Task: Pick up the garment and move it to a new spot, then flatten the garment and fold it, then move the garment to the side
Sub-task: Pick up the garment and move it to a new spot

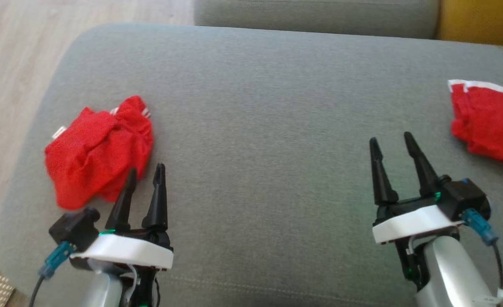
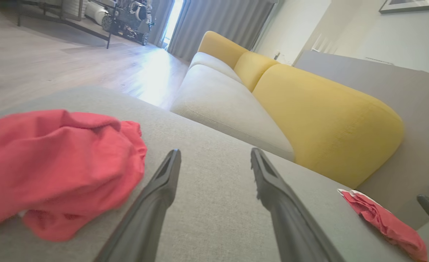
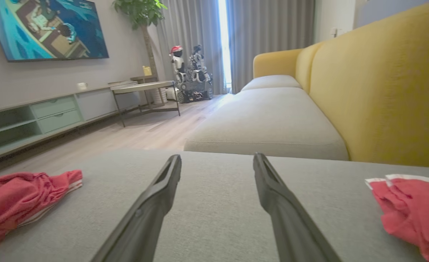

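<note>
Garment (image 1: 98, 153), red and crumpled, lies at the near left of the grey seat (image 1: 255, 85). We hold our left claw (image 1: 145, 168) just to its right, jaws spread wide and holding nothing. In the head view the left jaw overlaps the garment's near right edge, and we cannot tell whether it touches. Our right claw (image 1: 390, 137) is wide and empty too, over the seat's near right, well apart from the garment. A second red cloth (image 1: 490, 123) with a white band lies at the right edge, near that claw; we judge it is not the one to pick. The garment is bunched, its longer run slanting from near left to far right. We judge the pick-up not yet begun. Our left arm is the nearer, and needs to shift left and a little farther to straddle a fold.
</note>
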Controlling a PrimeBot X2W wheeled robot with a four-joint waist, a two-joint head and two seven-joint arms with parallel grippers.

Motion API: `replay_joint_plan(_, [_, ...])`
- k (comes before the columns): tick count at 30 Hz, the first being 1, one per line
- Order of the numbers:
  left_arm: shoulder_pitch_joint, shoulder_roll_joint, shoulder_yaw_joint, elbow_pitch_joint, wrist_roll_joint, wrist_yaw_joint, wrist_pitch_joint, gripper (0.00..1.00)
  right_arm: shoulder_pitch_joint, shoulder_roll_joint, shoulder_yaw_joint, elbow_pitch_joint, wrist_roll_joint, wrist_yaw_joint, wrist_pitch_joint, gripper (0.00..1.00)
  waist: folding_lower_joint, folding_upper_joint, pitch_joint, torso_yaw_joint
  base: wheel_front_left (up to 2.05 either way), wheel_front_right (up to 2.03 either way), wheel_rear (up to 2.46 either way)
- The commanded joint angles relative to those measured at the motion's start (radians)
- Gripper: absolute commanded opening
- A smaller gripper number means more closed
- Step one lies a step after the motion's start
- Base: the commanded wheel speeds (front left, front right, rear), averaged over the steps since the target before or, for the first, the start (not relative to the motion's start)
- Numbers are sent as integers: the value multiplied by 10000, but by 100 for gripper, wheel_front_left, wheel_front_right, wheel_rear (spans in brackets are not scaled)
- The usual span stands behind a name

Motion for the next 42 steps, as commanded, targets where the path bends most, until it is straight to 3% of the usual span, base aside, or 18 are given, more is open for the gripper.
replay_joint_plan(1, [-404,66,383,-350,84,3,-53,100,-279,21,336,-269,51,-9,-84,100,1,-1,-59,313,0,0,0])
replay_joint_plan(16, [-150,66,810,-462,-8,195,-53,100,-324,22,1251,-83,407,-9,165,100,1,-1,-300,2583,0,0,0])
replay_joint_plan(23, [78,66,937,-535,-18,269,-53,100,-287,22,1393,-3,532,-9,180,100,1,-1,-381,3246,0,0,0])
replay_joint_plan(33, [142,66,1078,-649,-32,333,-53,100,-306,22,1486,80,621,-9,182,100,1,-1,-387,3386,0,0,0])
replay_joint_plan(42, [-180,66,1742,-637,-50,278,-53,100,-397,22,1248,-34,499,-9,289,100,1,-1,48,2912,0,0,0])
